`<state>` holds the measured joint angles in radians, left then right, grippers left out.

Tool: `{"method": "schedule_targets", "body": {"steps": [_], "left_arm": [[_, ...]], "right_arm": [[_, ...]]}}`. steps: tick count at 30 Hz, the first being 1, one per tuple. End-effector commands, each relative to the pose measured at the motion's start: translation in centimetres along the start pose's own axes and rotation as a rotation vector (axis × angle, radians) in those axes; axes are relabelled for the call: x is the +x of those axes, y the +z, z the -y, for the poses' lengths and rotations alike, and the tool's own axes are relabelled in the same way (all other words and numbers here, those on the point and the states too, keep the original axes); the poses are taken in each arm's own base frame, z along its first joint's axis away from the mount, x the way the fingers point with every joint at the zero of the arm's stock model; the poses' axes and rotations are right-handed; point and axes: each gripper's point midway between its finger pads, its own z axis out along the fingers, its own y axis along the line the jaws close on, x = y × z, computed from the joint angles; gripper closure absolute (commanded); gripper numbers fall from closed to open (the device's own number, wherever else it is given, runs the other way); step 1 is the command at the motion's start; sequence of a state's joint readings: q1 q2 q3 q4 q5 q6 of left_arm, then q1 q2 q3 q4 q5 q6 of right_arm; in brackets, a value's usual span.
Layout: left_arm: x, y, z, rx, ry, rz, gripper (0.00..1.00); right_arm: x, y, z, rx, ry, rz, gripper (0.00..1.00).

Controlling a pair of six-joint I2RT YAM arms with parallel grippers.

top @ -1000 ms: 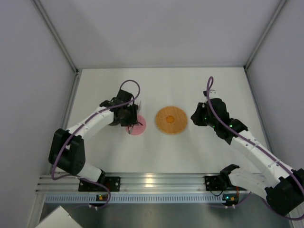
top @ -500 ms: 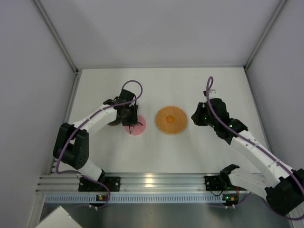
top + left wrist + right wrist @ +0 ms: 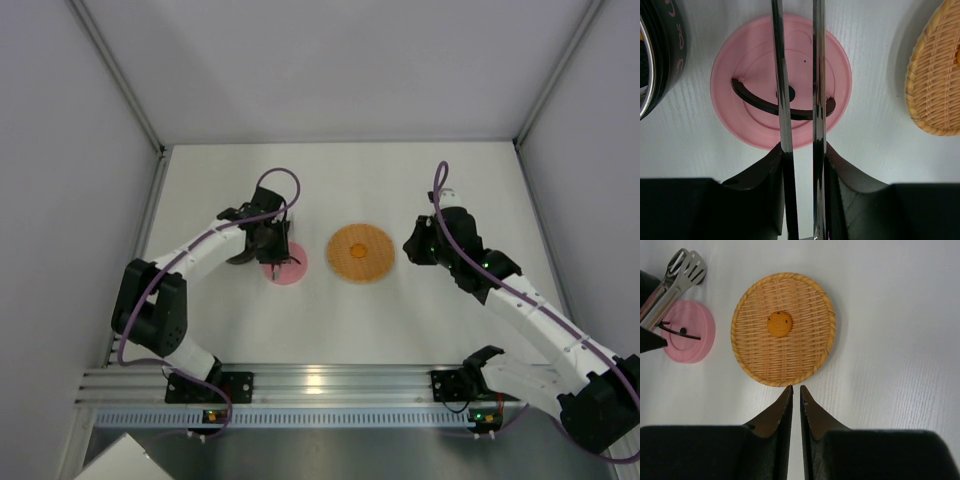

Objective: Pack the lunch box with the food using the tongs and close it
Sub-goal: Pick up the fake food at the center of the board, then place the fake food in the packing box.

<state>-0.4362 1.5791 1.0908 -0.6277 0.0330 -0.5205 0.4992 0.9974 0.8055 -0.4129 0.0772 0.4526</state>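
White bench point(image 3: 420, 310), pale grey walls point(image 3: 330, 70) around it. Left claw point(image 3: 802, 152) is clamped on the slim silver metal tongs point(image 3: 815, 75), whose two arms reach out over the flat pink round lid point(image 3: 740, 70) lying on the bench. A dark-sided, steel-rimmed round tin point(image 3: 667, 55) stands just beside that lid. Right claw point(image 3: 796, 390), its fingers nearly together and holding nothing, hovers near the orange woven plate point(image 3: 805, 305). One small round orange food piece point(image 3: 779, 323) lies at the plate's middle.

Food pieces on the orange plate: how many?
1. A round orange piece sits near the middle of the orange woven plate. The tin is mostly cut off at the left wrist view's edge, so any pieces inside it can't be counted.
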Motion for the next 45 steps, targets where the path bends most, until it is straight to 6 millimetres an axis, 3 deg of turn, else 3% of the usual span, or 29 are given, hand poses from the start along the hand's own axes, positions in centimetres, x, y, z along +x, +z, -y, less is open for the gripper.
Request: {"method": "schedule_targets", "body": {"steps": [1,6,10,21,27,32,37,42,45], "left_arm": [[-3.2,-3.1,1.9,0.065,0.023,0.123,0.73],[-4.3,-6.4,2.3,0.092,0.022,0.201,0.72],[-4.1,-8.6,2.3,0.106,0.01,0.23,0.72],[-1.4,-12.3,-2.3,0.009,-0.106,0.312,0.7],[0.9,-12.5,-4.0,-0.01,-0.158,0.319,0.68],[2.5,-11.5,-5.0,-0.032,-0.188,0.288,0.67],[3.1,-10.9,-5.5,-0.039,-0.209,0.288,0.66],[2.9,-11.0,-5.8,-0.051,-0.225,0.308,0.55],[2.6,-11.2,-5.7,-0.045,-0.225,0.315,0.54]], "right_arm": [[-1.0,-0.1,-0.5,-0.01,-0.013,0.027,0.9],[-0.9,0.0,-0.6,-0.016,-0.012,0.025,0.9],[-0.9,0.0,-0.7,-0.023,-0.007,0.022,0.9],[-0.6,0.3,-1.0,-0.039,-0.003,0.012,0.91],[-0.5,0.4,-1.1,-0.042,0.0,0.009,0.91],[-0.5,0.5,-1.3,-0.05,0.002,0.007,0.91],[-0.4,0.5,-1.2,-0.048,0.0,0.003,0.91],[-0.3,0.6,-1.1,-0.045,-0.002,0.001,0.91],[-0.4,0.6,-1.1,-0.046,0.0,0.002,0.91]]}}
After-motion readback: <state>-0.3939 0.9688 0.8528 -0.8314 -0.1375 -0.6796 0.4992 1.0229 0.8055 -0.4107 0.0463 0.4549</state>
